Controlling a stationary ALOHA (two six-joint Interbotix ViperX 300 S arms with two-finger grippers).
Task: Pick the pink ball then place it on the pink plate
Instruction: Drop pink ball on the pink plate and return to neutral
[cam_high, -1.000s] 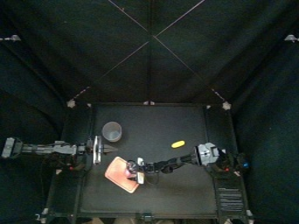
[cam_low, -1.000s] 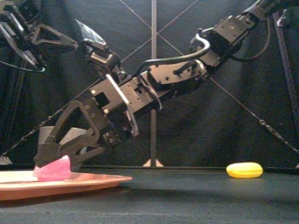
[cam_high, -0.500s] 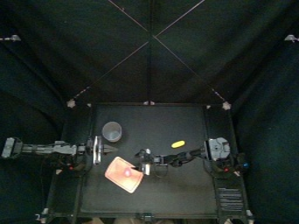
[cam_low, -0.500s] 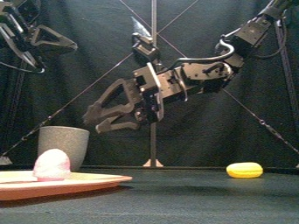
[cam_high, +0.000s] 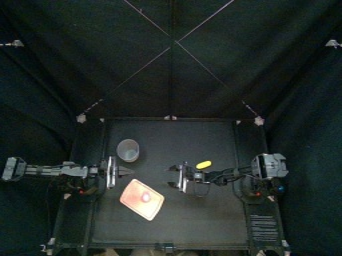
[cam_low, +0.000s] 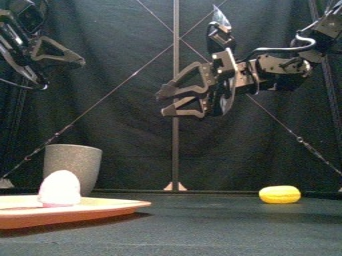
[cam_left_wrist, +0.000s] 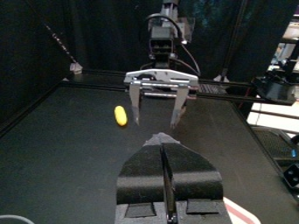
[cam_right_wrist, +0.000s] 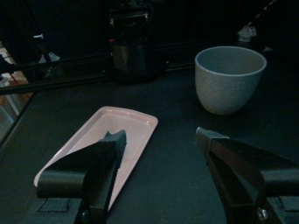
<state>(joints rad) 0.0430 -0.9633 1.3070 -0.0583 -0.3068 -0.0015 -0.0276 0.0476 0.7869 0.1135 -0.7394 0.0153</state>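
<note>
From above, the pink ball (cam_high: 146, 203) sits on the pink plate (cam_high: 132, 190) near the table's (cam_high: 201, 225) front left, so the placing looks done. The right gripper (cam_high: 175, 180) hangs just right of the plate and the left gripper (cam_high: 106, 175) rests just left of it, both about equally near the ball. A grey cup (cam_high: 128, 150) stands behind the plate and a yellow toy (cam_high: 203, 164) lies farther back on the right, neither in the way. From the front, the ball (cam_low: 58, 187) stands upright like an egg on the plate, low and to the left of the right gripper (cam_low: 162, 102), whose jaws are spread, empty and well above the table. The left wrist view shows its own jaws pressed together, facing the right gripper's parted jaws. The right wrist view shows parted, empty jaws above the plate (cam_right_wrist: 111, 131) and the grey cup (cam_right_wrist: 230, 77); the ball does not show there, perhaps hidden behind a jaw.
</note>
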